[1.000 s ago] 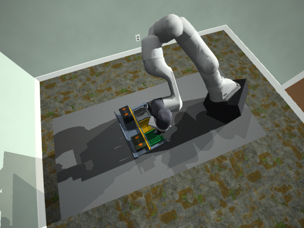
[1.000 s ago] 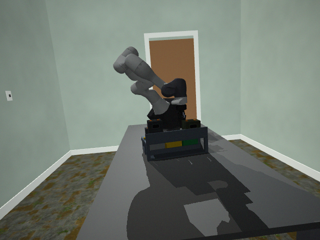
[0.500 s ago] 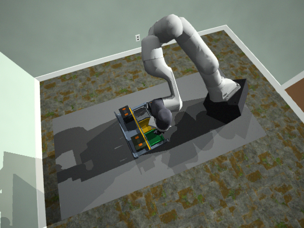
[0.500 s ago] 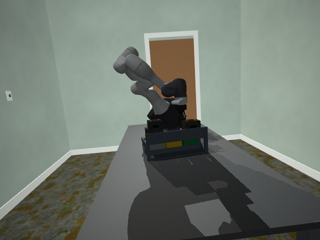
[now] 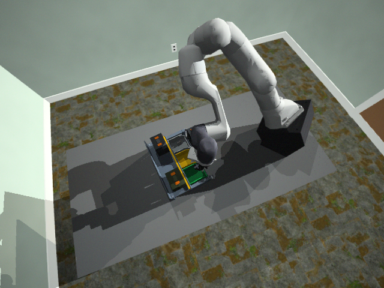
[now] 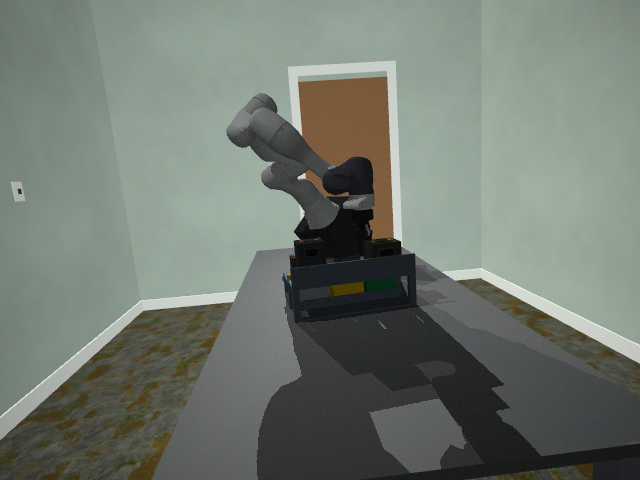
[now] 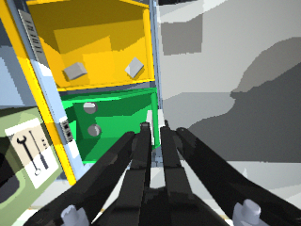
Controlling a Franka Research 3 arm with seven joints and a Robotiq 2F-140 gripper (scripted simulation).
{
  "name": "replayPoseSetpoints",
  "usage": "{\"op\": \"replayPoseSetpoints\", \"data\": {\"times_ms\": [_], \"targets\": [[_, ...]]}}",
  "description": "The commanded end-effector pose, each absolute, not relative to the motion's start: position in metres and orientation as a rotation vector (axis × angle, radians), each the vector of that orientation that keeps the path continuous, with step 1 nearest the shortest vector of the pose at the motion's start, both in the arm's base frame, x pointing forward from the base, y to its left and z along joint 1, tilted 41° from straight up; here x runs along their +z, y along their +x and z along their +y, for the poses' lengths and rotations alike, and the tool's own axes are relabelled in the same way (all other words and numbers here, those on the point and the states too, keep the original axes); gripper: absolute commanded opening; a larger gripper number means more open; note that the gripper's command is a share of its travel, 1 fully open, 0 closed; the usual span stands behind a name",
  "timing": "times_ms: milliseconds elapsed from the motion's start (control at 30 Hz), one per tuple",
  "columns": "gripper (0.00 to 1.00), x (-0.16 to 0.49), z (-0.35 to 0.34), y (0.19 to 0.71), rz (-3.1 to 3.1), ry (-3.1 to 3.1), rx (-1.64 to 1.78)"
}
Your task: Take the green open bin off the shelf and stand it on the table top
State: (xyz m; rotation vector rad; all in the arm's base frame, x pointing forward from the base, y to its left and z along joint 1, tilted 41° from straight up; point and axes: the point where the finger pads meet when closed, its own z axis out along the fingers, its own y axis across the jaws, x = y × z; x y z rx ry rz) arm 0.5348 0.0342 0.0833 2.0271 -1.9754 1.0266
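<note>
One arm reaches from its black pedestal (image 5: 305,107) down to a low shelf (image 6: 351,266) standing on the grey worktop (image 5: 279,161). The shelf is the landmark for all places below.

The green bin (image 7: 118,124) sits in the end bay of the shelf's lower row, its open front facing the arm. Two round parts (image 7: 89,107) lie against its inner wall. Just beside it, in the next bay toward the shelf's middle, stands a yellow bin (image 7: 94,47) holding two grey blocks (image 7: 74,72); a grey bin (image 5: 179,143) fills the bay beyond that. Two dark cases (image 5: 157,143) rest on the shelf's upper level, behind a yellow rail (image 5: 176,162).

The pincer (image 7: 153,126) is closed almost fully, its slim fingertips nipping the green bin's thin front wall, on the side facing the arm. A wall edge is the likely choice of grip because the bin is too wide to span and its front is the only reachable side. The bin has not yet left its bay.

Judged from this pose, the step in hand is the withdrawal: the bin must slide straight out toward the arm, kept level so the round parts stay inside, and clear of the yellow bin touching or nearly touching its flank. A one-wall grip may let the bin tilt once the shelf no longer supports it.
</note>
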Motion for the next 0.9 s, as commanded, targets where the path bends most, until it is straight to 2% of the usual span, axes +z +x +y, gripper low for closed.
{"op": "replayPoseSetpoints", "data": {"times_ms": [0, 767, 867], "targets": [[0.00, 0.084, 0.035, 0.536, -1.971, 2.032, 1.031], [0.00, 0.084, 0.035, 0.537, -1.971, 2.032, 1.031], [0.00, 0.077, 0.031, 0.518, -1.972, 2.031, 1.030]]}}
